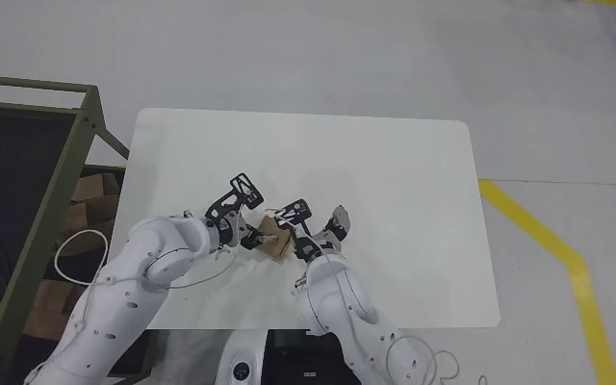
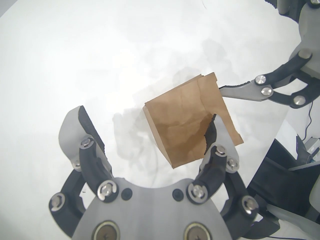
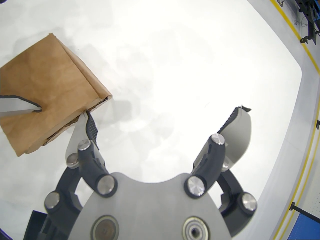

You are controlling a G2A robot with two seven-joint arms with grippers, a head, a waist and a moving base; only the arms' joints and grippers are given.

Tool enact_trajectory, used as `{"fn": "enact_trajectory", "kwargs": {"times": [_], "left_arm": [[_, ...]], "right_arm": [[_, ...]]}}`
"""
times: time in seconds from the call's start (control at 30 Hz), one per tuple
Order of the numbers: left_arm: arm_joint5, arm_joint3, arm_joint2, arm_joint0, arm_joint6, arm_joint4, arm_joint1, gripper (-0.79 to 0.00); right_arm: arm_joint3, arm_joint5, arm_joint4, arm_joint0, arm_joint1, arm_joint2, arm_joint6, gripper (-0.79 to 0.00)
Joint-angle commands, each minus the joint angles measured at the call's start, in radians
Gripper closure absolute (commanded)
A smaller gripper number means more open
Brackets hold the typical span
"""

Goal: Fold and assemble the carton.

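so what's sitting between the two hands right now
The brown carton lies between the left hand and the right hand, with one fingertip of each against it; the left wrist view shows this.

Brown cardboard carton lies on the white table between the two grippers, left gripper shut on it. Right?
Not shut: left wrist view shows the left gripper open, one finger on the brown cardboard carton. It lies on the white table between that and the right gripper.
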Motion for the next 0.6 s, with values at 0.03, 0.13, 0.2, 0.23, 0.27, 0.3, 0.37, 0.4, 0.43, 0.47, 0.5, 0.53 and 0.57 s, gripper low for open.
{"fn": "enact_trajectory", "kwargs": {"times": [0.03,0.13,0.2,0.23,0.27,0.3,0.37,0.4,0.43,0.47,0.5,0.53,0.57], "left_arm": [[0.021,0.007,0.01,-0.015,-0.005,-0.011,-0.003,-0.785],[0.07,0.019,0.014,-0.032,-0.011,-0.023,-0.008,-0.785],[0.068,0.03,0.023,-0.045,-0.018,-0.031,-0.009,-0.785],[0.07,0.035,0.025,-0.051,-0.021,-0.033,-0.01,-0.785],[0.071,0.039,0.029,-0.057,-0.024,-0.035,-0.011,-0.785],[0.073,0.043,0.034,-0.062,-0.026,-0.036,-0.012,-0.785],[0.077,0.051,0.041,-0.071,-0.029,-0.041,-0.014,-0.785],[0.08,0.054,0.044,-0.076,-0.031,-0.043,-0.015,-0.785],[0.081,0.058,0.046,-0.081,-0.033,-0.046,-0.016,-0.785],[0.084,0.062,0.048,-0.085,-0.034,-0.05,-0.017,-0.785],[0.085,0.065,0.05,-0.089,-0.035,-0.054,-0.018,-0.785],[0.085,0.069,0.052,-0.093,-0.037,-0.056,-0.018,-0.785],[0.085,0.07,0.053,-0.096,-0.039,-0.058,-0.019,-0.785]], "right_arm": [[0.004,-0.002,0.002,0.002,-0.004,0.001,-0.002,-0.785],[0.009,-0.001,0.002,0.004,-0.009,0.003,-0.005,-0.785],[0.01,0.0,0.002,0.003,-0.011,0.004,-0.007,-0.785],[0.011,0.0,0.001,0.002,-0.012,0.005,-0.008,-0.785],[0.01,0.001,0.003,0.002,-0.014,0.005,-0.009,-0.785],[0.01,0.003,0.005,0.001,-0.015,0.007,-0.01,-0.785],[0.009,0.01,0.009,0.0,-0.018,0.01,-0.012,-0.785],[0.009,0.01,0.013,0.0,-0.02,0.011,-0.013,-0.785],[0.008,0.01,0.015,0.0,-0.021,0.013,-0.013,-0.785],[0.008,0.009,0.015,0.0,-0.022,0.014,-0.013,-0.785],[0.008,0.006,0.014,-0.002,-0.023,0.014,-0.015,-0.785],[0.008,0.003,0.012,-0.004,-0.023,0.013,-0.017,-0.785],[0.007,-0.003,0.009,-0.006,-0.024,0.011,-0.019,-0.785]]}}
